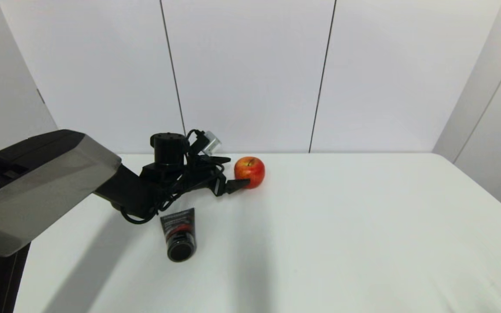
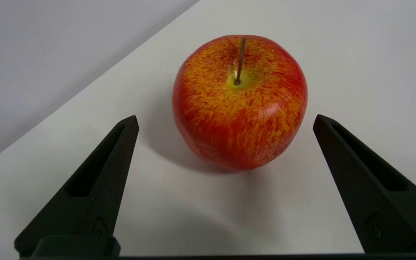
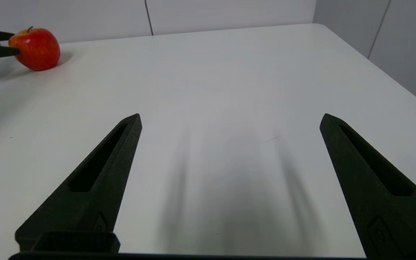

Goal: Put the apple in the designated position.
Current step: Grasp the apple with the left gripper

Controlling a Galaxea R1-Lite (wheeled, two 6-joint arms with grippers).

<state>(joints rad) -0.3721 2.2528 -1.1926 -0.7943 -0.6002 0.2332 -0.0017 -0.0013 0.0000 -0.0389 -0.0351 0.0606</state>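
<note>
Currently, red apple [image 2: 239,103] with yellow-orange streaks and dark stem rests on surface [image 2: 356,54], ahead of released left hand [image 2: 226,121].

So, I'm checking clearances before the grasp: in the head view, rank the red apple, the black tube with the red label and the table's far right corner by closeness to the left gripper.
1. The round red apple, right at the open left gripper, near the back edge.
2. The black tube with the red label, lying nearer the robot, to the gripper's left.
3. The white table's far right corner, well off to the right.

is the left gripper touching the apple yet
Apart. In the left wrist view the open left gripper has white table between both fingertips and the apple.
</note>
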